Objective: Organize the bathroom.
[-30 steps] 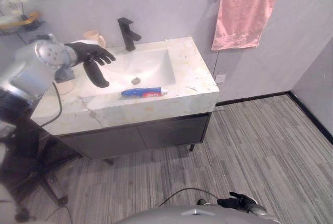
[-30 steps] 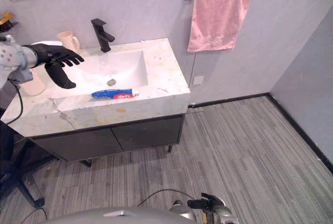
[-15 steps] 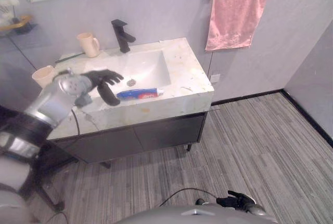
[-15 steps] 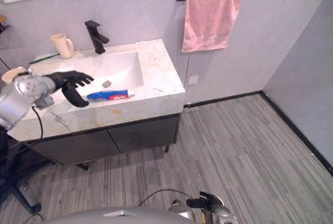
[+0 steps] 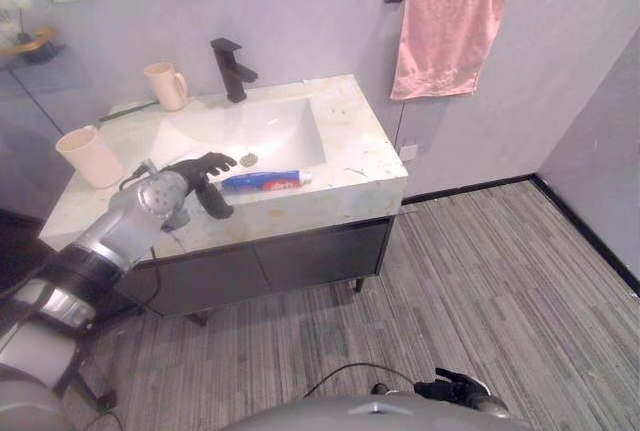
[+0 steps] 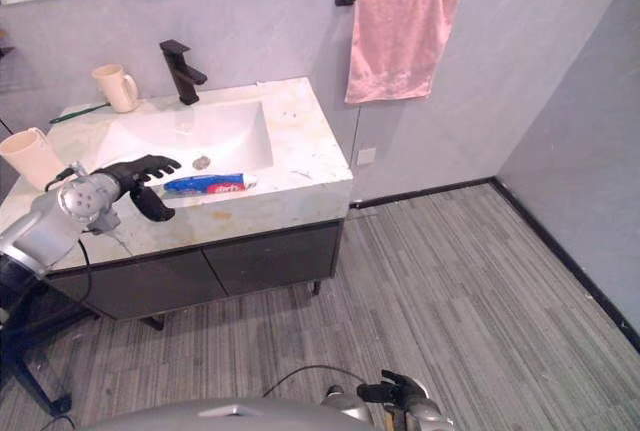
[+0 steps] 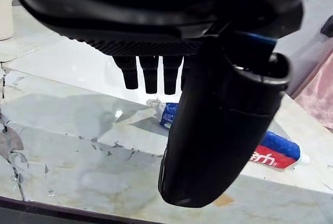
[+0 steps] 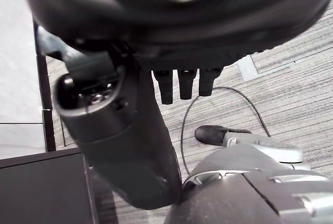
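— Toothpaste tube (image 5: 266, 180), where's it lying from where you stand?

— Flat on the marble tabletop (image 5: 370, 151), along the front lip of the sink (image 5: 250, 131), cap end pointing toward the towel side. It's blue with a red patch and a white cap.

— And the left robot hand (image 5: 205, 173)?

— Just beside the tube's flat end, fingers spread straight out over the sink edge, thumb hanging down toward the tabletop. It holds nothing; I can't tell from the head views whether a fingertip touches the tube.

— Does the wrist camera help?

— Somewhat. There the thumb (image 7: 218, 125) stands in front of the tube's middle, so only both ends show, and the fingers (image 7: 150, 73) point straight ahead above the stone. It also shows grey veins and a small tan mark on the marble, which the head views barely give.

— What do the head views add?

— The black tap (image 5: 231, 68), a handled mug (image 5: 166, 85) by the wall, a plain cup (image 5: 87, 156) at the left edge, and a pink towel (image 5: 445, 36) on its rail.

— The right robot hand (image 8: 130, 146)?

— Low over the grey floor, fingers straight, thumb out, empty.
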You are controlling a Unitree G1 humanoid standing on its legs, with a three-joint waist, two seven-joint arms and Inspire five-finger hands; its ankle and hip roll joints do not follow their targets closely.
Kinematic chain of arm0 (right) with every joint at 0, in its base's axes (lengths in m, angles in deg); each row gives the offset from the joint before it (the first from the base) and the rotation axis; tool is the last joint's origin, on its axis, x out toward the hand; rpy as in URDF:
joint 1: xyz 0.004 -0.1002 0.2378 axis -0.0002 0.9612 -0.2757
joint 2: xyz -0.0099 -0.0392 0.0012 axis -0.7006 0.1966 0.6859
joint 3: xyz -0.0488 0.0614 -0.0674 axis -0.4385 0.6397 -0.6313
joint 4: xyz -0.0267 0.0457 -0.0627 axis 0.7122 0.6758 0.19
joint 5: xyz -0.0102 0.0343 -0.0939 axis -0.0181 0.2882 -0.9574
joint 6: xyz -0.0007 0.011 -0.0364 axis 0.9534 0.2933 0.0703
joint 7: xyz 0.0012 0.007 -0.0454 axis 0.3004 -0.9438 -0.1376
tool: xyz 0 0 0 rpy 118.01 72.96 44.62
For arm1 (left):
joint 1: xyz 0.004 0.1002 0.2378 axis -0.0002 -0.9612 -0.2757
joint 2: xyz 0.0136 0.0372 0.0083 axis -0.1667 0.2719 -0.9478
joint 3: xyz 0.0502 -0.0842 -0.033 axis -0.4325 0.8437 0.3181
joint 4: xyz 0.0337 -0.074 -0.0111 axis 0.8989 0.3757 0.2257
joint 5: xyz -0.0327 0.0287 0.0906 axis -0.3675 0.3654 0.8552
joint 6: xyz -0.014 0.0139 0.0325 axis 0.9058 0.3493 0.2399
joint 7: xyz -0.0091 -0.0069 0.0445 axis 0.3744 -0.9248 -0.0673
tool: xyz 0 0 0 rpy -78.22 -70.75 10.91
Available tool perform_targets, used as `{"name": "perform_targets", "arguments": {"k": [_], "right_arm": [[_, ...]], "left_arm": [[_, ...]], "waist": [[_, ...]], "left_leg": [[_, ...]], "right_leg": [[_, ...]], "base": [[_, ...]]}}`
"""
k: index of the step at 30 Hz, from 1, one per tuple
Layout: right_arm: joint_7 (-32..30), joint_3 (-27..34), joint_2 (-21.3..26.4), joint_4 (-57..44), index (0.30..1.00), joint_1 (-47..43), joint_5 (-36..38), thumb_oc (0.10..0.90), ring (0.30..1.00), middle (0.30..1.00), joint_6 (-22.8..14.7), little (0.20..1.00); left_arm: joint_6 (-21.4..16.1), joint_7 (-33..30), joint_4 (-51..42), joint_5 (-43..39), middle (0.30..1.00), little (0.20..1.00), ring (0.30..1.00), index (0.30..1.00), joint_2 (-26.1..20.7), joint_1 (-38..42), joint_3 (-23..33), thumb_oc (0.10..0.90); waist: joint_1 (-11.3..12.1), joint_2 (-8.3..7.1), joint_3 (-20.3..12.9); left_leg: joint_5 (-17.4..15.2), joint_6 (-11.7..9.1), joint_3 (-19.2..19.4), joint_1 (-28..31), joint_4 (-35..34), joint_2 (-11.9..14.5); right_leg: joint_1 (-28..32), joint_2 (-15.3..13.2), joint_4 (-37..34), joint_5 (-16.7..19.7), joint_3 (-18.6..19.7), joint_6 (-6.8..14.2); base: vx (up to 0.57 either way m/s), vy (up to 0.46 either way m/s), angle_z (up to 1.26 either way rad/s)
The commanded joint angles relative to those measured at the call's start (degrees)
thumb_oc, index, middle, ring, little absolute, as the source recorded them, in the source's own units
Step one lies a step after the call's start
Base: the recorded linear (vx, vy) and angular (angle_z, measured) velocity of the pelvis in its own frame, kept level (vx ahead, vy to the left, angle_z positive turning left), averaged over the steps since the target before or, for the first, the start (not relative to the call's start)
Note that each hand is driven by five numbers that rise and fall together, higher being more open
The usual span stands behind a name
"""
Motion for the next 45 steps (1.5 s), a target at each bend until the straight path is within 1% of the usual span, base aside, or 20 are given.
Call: {"name": "perform_targets", "arguments": {"k": [1, 4, 11, 16, 17, 18, 19, 20, 26, 33, 40, 44, 45], "right_arm": [[0.20, -0.82, 1.45, 1.21, 0.900, -0.21, -1.27, 0.800, 0.900, 0.900, -0.76, 0.900], [0.30, -0.74, 1.47, 1.15, 0.900, -0.25, -1.55, 0.800, 0.900, 0.900, -0.53, 0.900], [0.07, -0.85, 1.13, 1.22, 0.900, -0.26, -1.16, 0.800, 0.900, 0.900, -0.89, 0.900], [-0.07, -0.66, 1.06, 1.26, 0.900, -0.28, -0.98, 0.800, 0.900, 0.900, -0.92, 0.900], [-0.12, -0.48, 1.00, 1.47, 0.900, -0.23, -0.90, 0.800, 0.900, 0.900, -1.05, 0.900], [-0.15, -0.51, 1.04, 1.46, 0.900, -0.14, -0.86, 0.800, 0.900, 0.900, -1.15, 0.900], [-0.16, -0.39, 1.11, 1.41, 0.900, -0.15, -0.93, 0.800, 0.900, 0.900, -1.06, 0.900], [-0.19, -0.32, 1.23, 1.24, 0.900, -0.14, -0.66, 0.800, 0.900, 0.900, -0.90, 0.900], [-0.28, 0.61, 1.46, 1.60, 0.900, -0.05, 0.51, 0.800, 0.900, 0.900, -1.25, 0.900], [-0.61, 1.37, 1.86, 1.26, 0.900, 0.39, 1.64, 0.800, 0.900, 0.900, -1.79, 0.900], [-1.43, 3.12, 2.56, 0.41, 0.900, 0.65, 4.06, 0.800, 0.900, 0.900, -3.81, 0.900], [-2.10, 3.84, 2.63, -0.38, 0.900, 0.73, 6.60, 0.800, 0.900, 0.900, -5.59, 0.900], [-2.64, 4.76, 2.88, -1.55, 0.900, 0.79, 8.58, 0.800, 0.900, 0.900, -7.31, 0.900]], "left_arm": [[-3.05, -4.87, 1.40, 4.50, 0.900, 0.900, 0.900, 0.900, -2.66, 6.01, 8.21, 0.800], [-3.53, -4.77, 1.48, 4.37, 0.900, 0.900, 0.900, 0.900, -2.93, 6.27, 8.49, 0.800], [-3.01, -2.97, 1.35, 3.72, 0.900, 0.900, 0.900, 0.900, -3.85, 7.61, 7.95, 0.800], [-4.03, -2.17, 1.91, 4.51, 0.900, 0.900, 0.900, 0.900, -3.55, 6.78, 7.73, 0.800], [-4.78, -1.94, 2.12, 4.71, 0.585, 0.585, 0.585, 0.585, -3.52, 6.23, 7.71, 0.590], [-4.76, -2.15, 1.91, 4.68, 0.451, 0.451, 0.451, 0.451, -3.56, 5.96, 7.72, 0.500], [-4.58, -2.35, 1.72, 4.34, 0.335, 0.335, 0.335, 0.335, -3.52, 5.66, 7.72, 0.424], [-4.20, -2.20, 1.59, 4.07, 0.300, 0.300, 0.300, 0.300, -3.36, 5.34, 7.79, 0.400], [-6.43, -3.62, 2.42, 6.10, 0.300, 0.300, 0.300, 0.300, -2.31, 3.60, 7.33, 0.400], [-6.17, -5.72, 2.52, 6.36, 0.300, 0.300, 0.300, 0.300, -2.09, 2.01, 8.03, 0.400], [-6.52, -10.13, 3.63, 1.25, 0.300, 0.300, 0.300, 0.300, -1.20, -0.93, 10.52, 0.400], [-6.62, -13.53, 3.97, -4.57, 0.300, 0.300, 0.300, 0.300, -0.27, -2.10, 12.33, 0.400], [-7.61, -16.34, 3.84, -7.53, 0.300, 0.300, 0.300, 0.300, 0.36, -3.00, 13.79, 0.400]], "waist": [[-0.83, 1.80, 0.74], [-0.84, 1.92, 0.66], [-0.87, 2.09, 0.46], [-0.82, 2.16, 0.38], [-0.83, 2.19, 0.38], [-0.84, 2.20, 0.40], [-0.86, 2.20, 0.40], [-0.88, 2.18, 0.39], [-1.04, 2.15, 0.52], [-1.22, 1.95, 0.57], [-1.03, 1.45, 0.61], [-1.00, 1.15, 0.41], [-1.02, 0.90, 0.44]], "left_leg": [[-5.73, 4.45, 2.91, -2.52, 7.47, -3.28], [-5.72, 4.40, 2.86, -2.45, 7.46, -3.28], [-5.71, 4.43, 2.60, -2.55, 7.42, -3.37], [-5.76, 4.48, 2.34, -2.45, 7.24, -3.47], [-5.77, 4.53, 2.21, -2.37, 7.17, -3.55], [-5.75, 4.50, 2.14, -2.40, 7.19, -3.56], [-5.73, 4.52, 2.03, -2.42, 7.15, -3.60], [-5.75, 4.56, 1.98, -2.48, 7.13, -3.62], [-5.97, 4.65, 2.00, -2.61, 7.44, -3.72], [-6.06, 4.71, 1.89, -2.71, 7.61, -3.84], [-6.02, 4.82, 1.77, -2.80, 7.73, -3.93], [-5.87, 4.86, 1.77, -2.53, 7.17, -4.09], [-5.74, 4.81, 1.76, -2.50, 7.10, -4.08]], "right_leg": [[1.48, 0.44, 6.31, -12.03, 2.58, 4.78], [1.57, 0.47, 6.27, -12.04, 2.54, 4.73], [1.65, 0.49, 6.15, -12.02, 2.66, 4.77], [1.71, 0.50, 6.00, -12.00, 2.75, 4.79], [1.71, 0.53, 5.98, -11.96, 2.89, 4.81], [1.69, 0.53, 5.98, -11.92, 2.94, 4.84], [1.68, 0.55, 5.98, -11.93, 3.02, 4.84], [1.64, 0.54, 5.93, -11.93, 3.14, 4.83], [1.57, 0.56, 5.94, -11.91, 3.38, 4.80], [1.58, 0.52, 5.80, -11.84, 3.59, 4.75], [1.60, 0.47, 5.82, -11.64, 3.70, 4.67], [1.58, 0.50, 5.48, -11.40, 3.97, 4.78], [1.55, 0.49, 5.35, -11.14, 4.12, 4.85]], "base": [[0.00, 0.000, 0.00], [0.00, 0.000, 0.00], [0.00, 0.000, 0.00], [0.00, -0.001, -0.01], [0.01, -0.001, -0.04], [0.01, -0.001, -0.04], [0.00, 0.001, -0.04], [0.00, 0.002, -0.03], [0.00, 0.002, -0.04], [0.00, 0.006, -0.02], [0.00, 0.000, 0.00], [-0.01, 0.006, 0.00], [-0.02, 0.012, -0.06]]}}
